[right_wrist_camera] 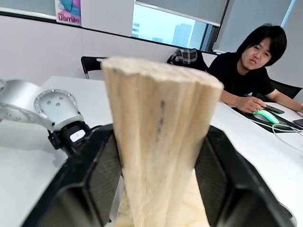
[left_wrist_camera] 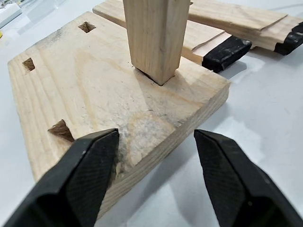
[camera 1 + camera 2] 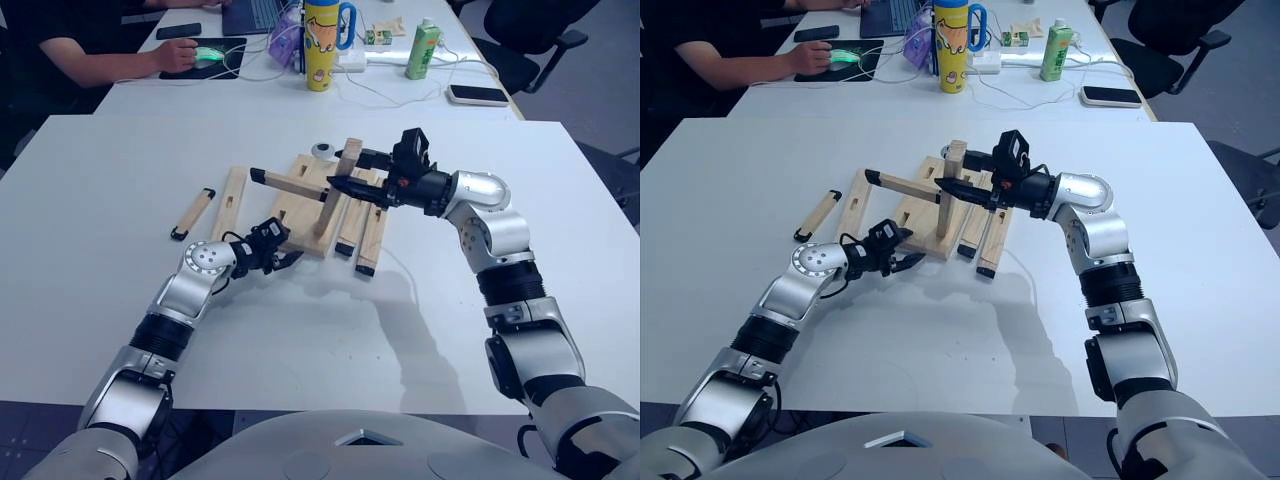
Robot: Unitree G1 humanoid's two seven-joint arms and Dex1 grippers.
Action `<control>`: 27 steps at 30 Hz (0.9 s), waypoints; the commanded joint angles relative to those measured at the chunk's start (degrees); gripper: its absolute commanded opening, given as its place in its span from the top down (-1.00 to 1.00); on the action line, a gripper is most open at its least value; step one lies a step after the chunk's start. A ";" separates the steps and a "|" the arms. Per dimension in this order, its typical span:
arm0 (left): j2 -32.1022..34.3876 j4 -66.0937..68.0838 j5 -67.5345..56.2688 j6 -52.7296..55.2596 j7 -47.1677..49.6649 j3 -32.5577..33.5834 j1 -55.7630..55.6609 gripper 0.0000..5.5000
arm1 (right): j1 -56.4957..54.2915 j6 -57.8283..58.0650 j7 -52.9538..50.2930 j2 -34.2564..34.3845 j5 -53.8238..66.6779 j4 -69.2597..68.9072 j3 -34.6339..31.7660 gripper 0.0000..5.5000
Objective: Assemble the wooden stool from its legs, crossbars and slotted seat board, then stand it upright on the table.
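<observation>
On the white table [image 3: 90,300], a short black-tipped stick [image 3: 192,214] and a pale slotted plank [image 3: 231,200] are lying flat at the left. Beside them, the near corner of the seat board [image 2: 90,90], rough-grained pale wood cut with square slots, is being straddled by the left gripper [image 2: 156,142]. Its ribbed black fingers are being held spread apart, one over the board's top and one off its edge. A square leg [image 3: 337,195] is being stood, slightly tilted, in a corner slot, with a black-tipped crossbar [image 3: 288,184] jutting leftward from it. The leg's top is being pinched between the right gripper's [image 3: 347,186] pads. Spare black-tipped legs [image 3: 370,238] are lying just beside the board.
</observation>
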 commanded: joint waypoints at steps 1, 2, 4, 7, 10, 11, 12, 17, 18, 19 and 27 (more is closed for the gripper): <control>-0.81 6.57 2.82 3.26 0.34 -2.53 2.80 -0.08 | 3.80 2.50 -0.99 0.04 -2.20 2.57 0.12 -0.03; -1.02 7.30 2.97 3.10 0.59 -2.48 2.45 -0.08 | 3.91 2.65 -0.53 0.05 -2.34 2.18 0.07 -0.08; -1.60 8.94 3.06 2.87 1.37 -2.23 1.66 -0.08 | 4.17 2.86 0.05 0.05 -2.48 1.58 -0.14 -0.10; -1.99 10.86 3.08 2.57 2.01 -2.17 1.06 -0.08 | 4.56 2.57 -0.43 -0.64 -3.04 0.87 -0.88 -0.10; -2.76 11.85 2.68 2.73 2.30 -2.05 0.61 -0.08 | 6.91 3.80 0.47 -3.69 -3.40 -0.94 -1.49 -0.10; -2.99 11.99 2.55 2.73 2.27 -2.04 0.49 -0.08 | 7.95 4.12 1.23 -4.83 -3.20 -1.97 -1.81 -0.10; -3.11 12.06 2.46 2.76 2.22 -2.01 0.44 -0.08 | 8.69 5.10 2.43 -6.40 -2.54 -2.93 -2.43 -0.10; -2.74 12.58 2.41 2.93 1.97 -1.77 0.55 -0.08 | 1.19 19.01 2.83 -9.14 13.78 -8.40 -14.92 0.12; -2.57 12.71 2.39 3.08 1.78 -1.76 0.56 -0.08 | -3.09 22.37 0.53 -8.50 19.26 -9.65 -18.66 0.17; -2.48 12.83 2.38 3.08 1.66 -1.73 0.60 -0.08 | -6.65 24.78 -1.85 -7.69 23.71 -11.13 -21.36 0.23; -2.96 15.65 2.90 2.32 1.28 -2.00 -0.58 -0.08 | -18.47 26.88 -20.03 5.99 28.91 -13.83 -19.51 0.73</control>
